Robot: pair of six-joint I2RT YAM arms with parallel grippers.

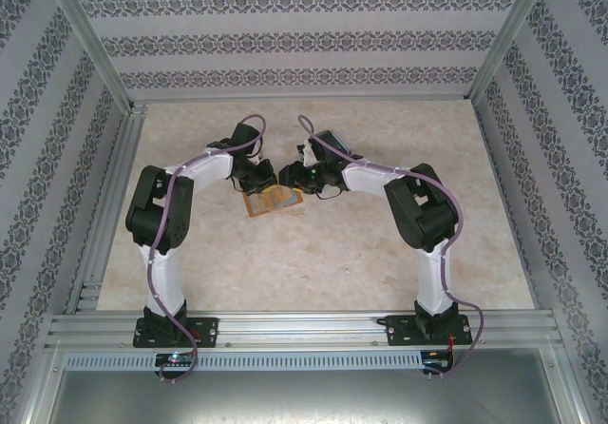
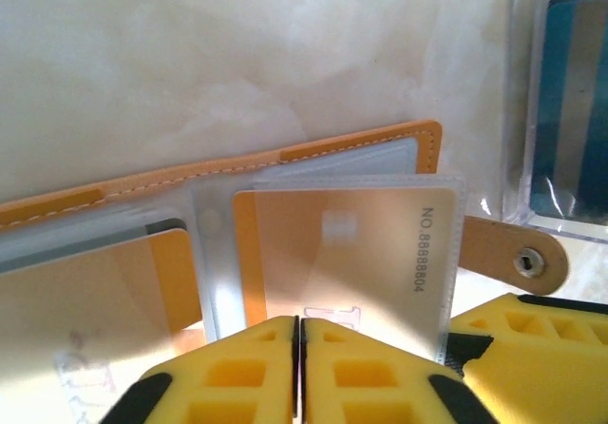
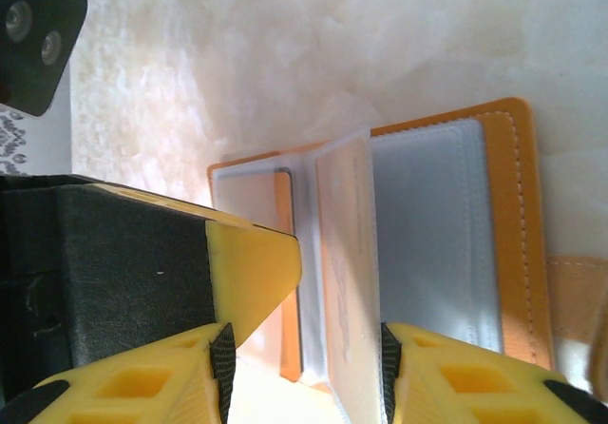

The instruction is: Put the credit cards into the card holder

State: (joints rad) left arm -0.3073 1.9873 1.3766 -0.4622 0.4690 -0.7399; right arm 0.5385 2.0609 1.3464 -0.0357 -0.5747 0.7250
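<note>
The card holder [image 1: 274, 201] lies open on the table between both arms, its orange-brown cover [image 2: 285, 158] under clear sleeves. One sleeve stands upright with a tan credit card [image 2: 351, 253] inside, numbered along one edge. My left gripper [image 2: 297, 321] is shut, its tips at that card's near edge; the card faces the camera and is not pinched. My right gripper [image 3: 304, 338] stands open astride the raised sleeve [image 3: 347, 272], which leans on its right pad. Another tan card [image 2: 114, 291] sits in a flat sleeve. In the top view the left gripper [image 1: 258, 182] and right gripper [image 1: 294, 179] nearly touch.
A clear case holding a blue card [image 2: 570, 110] lies just beyond the holder, near the right arm [image 1: 334, 143]. The holder's strap with its snap button [image 2: 527, 262] sticks out sideways. Patterned walls and metal rails [image 1: 95, 215] fence the marbled table.
</note>
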